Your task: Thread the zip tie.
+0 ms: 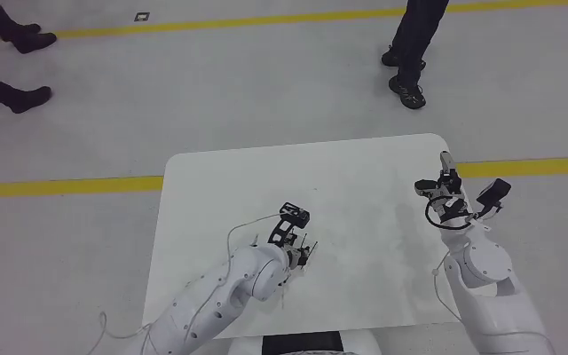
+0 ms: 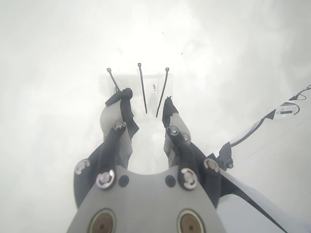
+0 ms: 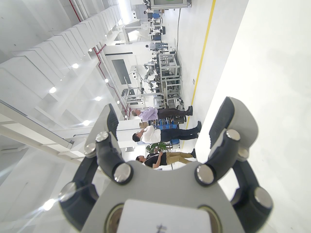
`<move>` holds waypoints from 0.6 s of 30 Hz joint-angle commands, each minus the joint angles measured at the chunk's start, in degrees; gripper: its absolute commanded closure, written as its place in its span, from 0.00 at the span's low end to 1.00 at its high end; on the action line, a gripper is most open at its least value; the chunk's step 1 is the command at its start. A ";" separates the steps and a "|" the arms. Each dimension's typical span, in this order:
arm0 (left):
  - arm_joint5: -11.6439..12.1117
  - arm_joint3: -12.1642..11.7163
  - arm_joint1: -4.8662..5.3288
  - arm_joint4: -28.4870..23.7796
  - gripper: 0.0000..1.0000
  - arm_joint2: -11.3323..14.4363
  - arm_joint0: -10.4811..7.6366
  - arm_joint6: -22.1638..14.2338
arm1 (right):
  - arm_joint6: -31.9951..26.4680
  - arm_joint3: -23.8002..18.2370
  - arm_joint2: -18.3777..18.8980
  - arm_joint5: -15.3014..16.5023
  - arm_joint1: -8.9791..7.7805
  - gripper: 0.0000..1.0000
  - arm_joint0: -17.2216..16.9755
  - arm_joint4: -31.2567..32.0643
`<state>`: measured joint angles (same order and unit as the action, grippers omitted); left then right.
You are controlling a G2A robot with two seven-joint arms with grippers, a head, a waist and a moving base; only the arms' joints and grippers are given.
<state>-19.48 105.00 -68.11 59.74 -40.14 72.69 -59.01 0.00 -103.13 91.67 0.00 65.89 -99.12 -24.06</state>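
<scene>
Spread apart, my left gripper (image 2: 147, 97) hangs low over the white table (image 1: 373, 169) with nothing between its jaws. Both fingers (image 2: 126, 107) are wrapped in black tape. Three black zip ties stand upright in a clear holder just beyond the tips, side by side, their square heads at the top. The middle zip tie (image 2: 142, 87) runs in line with the gap, and its thin tail reaches in between the two tips without touching either. The first zip tie (image 2: 111, 75) slants toward one taped tip and its tail is hidden behind it, so I cannot tell whether they touch. The third zip tie (image 2: 163, 89) leans the other way, its tail ending just beside the opposite tip. All three are straight and unthreaded. In the top view my left arm (image 1: 240, 284) sits at the lower middle of the frame, over the near part of the table. My right gripper (image 3: 168, 104) is also wide open and empty. In the top view it is at the right of the frame, by the table's far right corner, well apart from my left arm.
</scene>
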 commanded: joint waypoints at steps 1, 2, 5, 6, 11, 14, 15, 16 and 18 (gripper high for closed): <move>0.00 -0.76 -0.20 -0.29 0.73 0.15 -0.35 0.10 | 0.00 0.00 0.00 0.00 0.00 0.00 0.00 0.00; 0.00 -1.23 -0.33 -0.46 0.73 0.25 -0.61 0.14 | 0.00 0.00 0.00 0.00 0.00 0.00 0.00 0.00; 0.00 -2.59 -0.67 -0.83 0.76 0.57 -1.26 0.13 | 0.00 0.00 0.00 0.00 0.00 0.00 0.00 0.00; 0.00 -3.01 -0.78 -0.93 0.76 0.71 -1.47 0.10 | 0.00 0.00 0.00 0.00 0.00 0.00 0.00 0.00; 0.00 -4.68 -1.38 -1.41 0.78 1.40 -2.48 0.15 | 0.00 0.00 0.00 0.00 0.00 0.00 0.00 0.00; 0.00 -5.20 -1.68 -1.53 0.79 1.74 -2.89 0.00 | 0.00 0.00 0.00 0.00 0.00 0.00 0.00 0.00; 0.00 -5.37 -1.78 -1.53 0.79 1.83 -3.04 -0.06 | 0.00 0.00 0.00 0.00 0.00 0.00 0.00 0.00; 0.00 -5.48 -1.86 -1.54 0.80 1.91 -3.13 -0.12 | 0.00 0.00 0.00 0.00 0.00 0.00 0.00 0.00; 0.00 -5.77 -2.03 -1.50 0.80 2.08 -3.34 -0.28 | 0.00 0.00 0.00 0.00 0.00 0.00 0.00 0.00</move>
<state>-19.48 99.38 -70.06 58.20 -38.14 69.45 -59.22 0.00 -103.13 91.67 0.00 65.89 -99.12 -24.06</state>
